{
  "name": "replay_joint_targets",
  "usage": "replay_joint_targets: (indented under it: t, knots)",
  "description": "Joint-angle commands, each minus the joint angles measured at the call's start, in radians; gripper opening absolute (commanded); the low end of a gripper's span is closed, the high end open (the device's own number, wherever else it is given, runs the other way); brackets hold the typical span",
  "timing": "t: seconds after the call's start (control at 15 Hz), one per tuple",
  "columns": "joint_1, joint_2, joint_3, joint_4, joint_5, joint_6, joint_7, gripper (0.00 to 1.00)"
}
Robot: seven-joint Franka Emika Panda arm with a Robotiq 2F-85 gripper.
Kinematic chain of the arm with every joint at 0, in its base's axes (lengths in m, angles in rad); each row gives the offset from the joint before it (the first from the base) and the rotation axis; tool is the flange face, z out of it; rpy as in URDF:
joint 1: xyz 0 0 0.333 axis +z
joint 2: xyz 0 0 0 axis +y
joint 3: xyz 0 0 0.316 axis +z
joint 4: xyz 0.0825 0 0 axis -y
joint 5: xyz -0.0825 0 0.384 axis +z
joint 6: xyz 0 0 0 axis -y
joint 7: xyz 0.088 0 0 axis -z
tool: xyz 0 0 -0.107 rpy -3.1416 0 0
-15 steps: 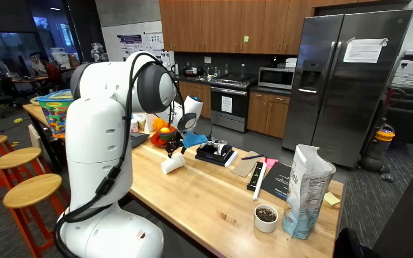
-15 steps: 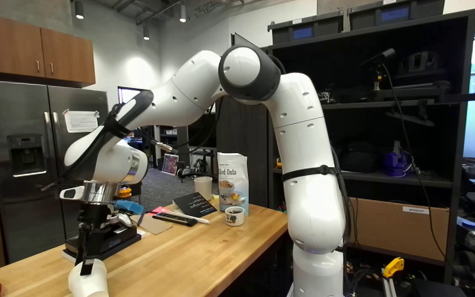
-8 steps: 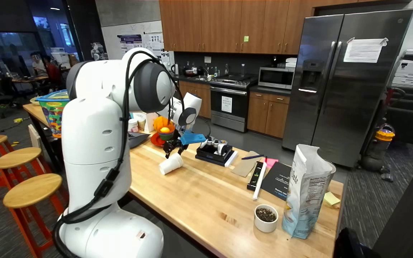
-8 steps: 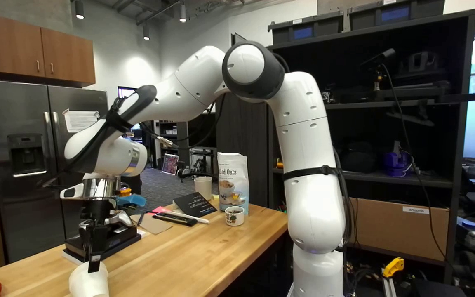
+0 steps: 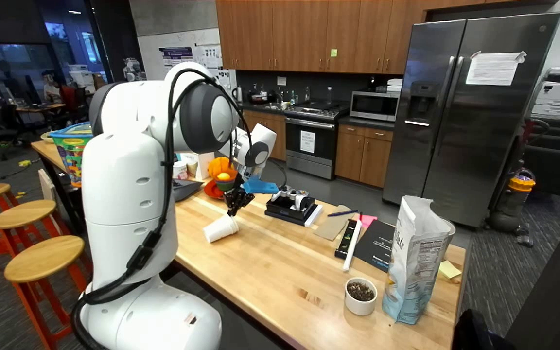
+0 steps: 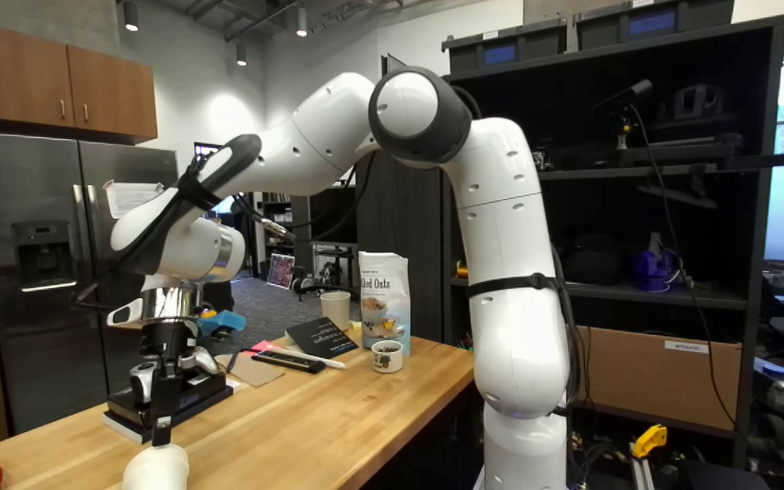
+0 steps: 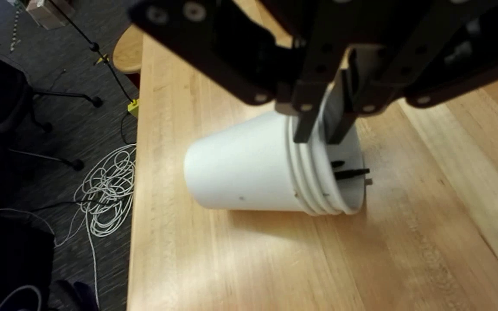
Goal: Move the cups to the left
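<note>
A nested stack of white cups [image 7: 240, 172] lies on its side on the wooden table in the wrist view, several rims showing at its mouth. Two dark thin shapes are visible within that mouth. My gripper [image 7: 320, 134] has one finger outside the rims and the other inside the mouth, narrowly closed over the rim. In an exterior view the cup stack [image 5: 220, 228] lies near the table's long edge, with the gripper [image 5: 232, 213] at its upper end. Only part of the stack [image 6: 156, 469] fits into an exterior view, directly below my fingertips.
Behind the gripper stands a black tray [image 5: 285, 213] with a controller. A red plate [image 5: 213, 190] holds an orange bowl at the far end. Towards the opposite end are a white pot [image 5: 359, 301] of dark bits, an oats bag [image 5: 418, 262] and another pale cup [image 6: 335, 312].
The gripper's fingers have come together over the cup rim. In an exterior view the cup stack has shifted slightly left and nearer the table edge; the arm has moved a little with it.
</note>
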Motion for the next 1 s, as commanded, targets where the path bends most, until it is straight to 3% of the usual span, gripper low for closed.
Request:
replay_joint_targets:
  t: [0.0,0.27,0.33,0.47,0.93]
  knots:
    - [-0.016,-0.032,-0.008,-0.008,0.021,-0.035,0.018,0.0]
    - [-0.02,-0.038,-0.012,-0.012,0.03,-0.046,0.011,0.0]
    - [-0.019,-0.038,-0.012,-0.013,0.025,-0.047,0.007,0.26]
    - [-0.017,-0.044,-0.011,-0.022,0.01,-0.029,-0.016,0.3]
    - [-0.003,-0.094,-0.014,-0.06,-0.125,0.112,0.003,0.77]
